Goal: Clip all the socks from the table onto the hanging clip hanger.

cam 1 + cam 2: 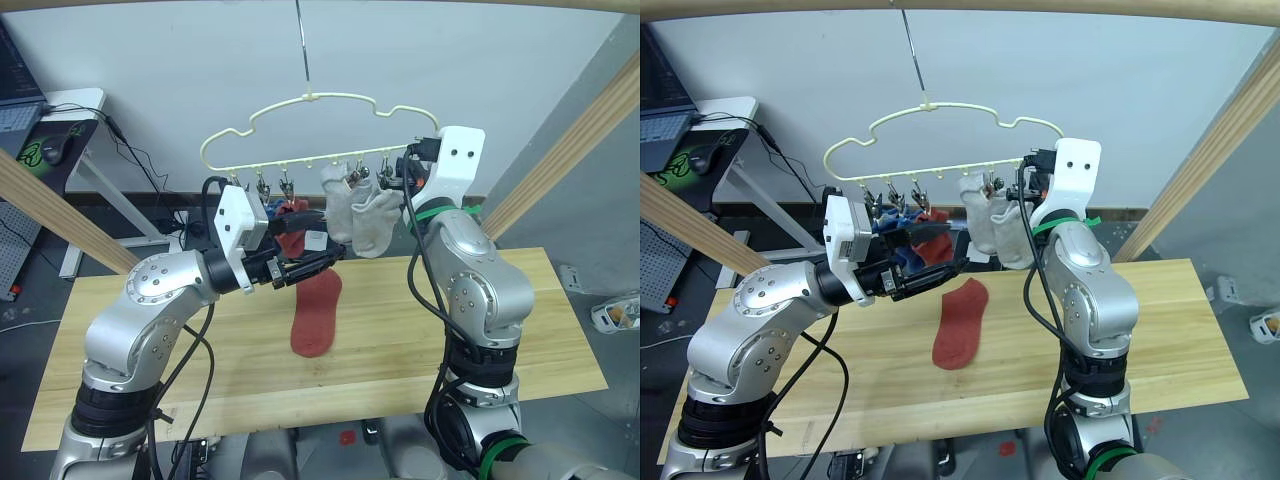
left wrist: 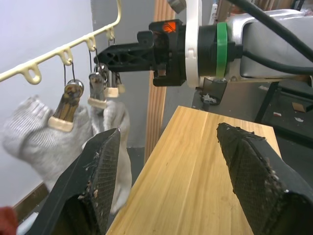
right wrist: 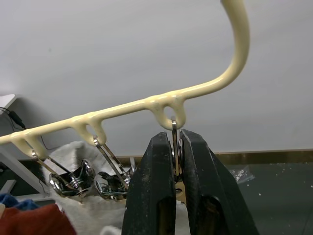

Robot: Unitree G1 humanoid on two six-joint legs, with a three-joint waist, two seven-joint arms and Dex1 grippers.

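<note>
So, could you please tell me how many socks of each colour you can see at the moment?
Grey socks: 2, both on the clip hanger.
Red socks: 2, one on the table, one hanging.
Blue socks: 2, partly hidden.
Total: 6 in sight.

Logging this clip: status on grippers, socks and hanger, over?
Left gripper open, empty, near hung socks. Right gripper shut on end clip of clip hanger. Two grey socks clipped; one red sock on table. Nothing obstructing.
</note>
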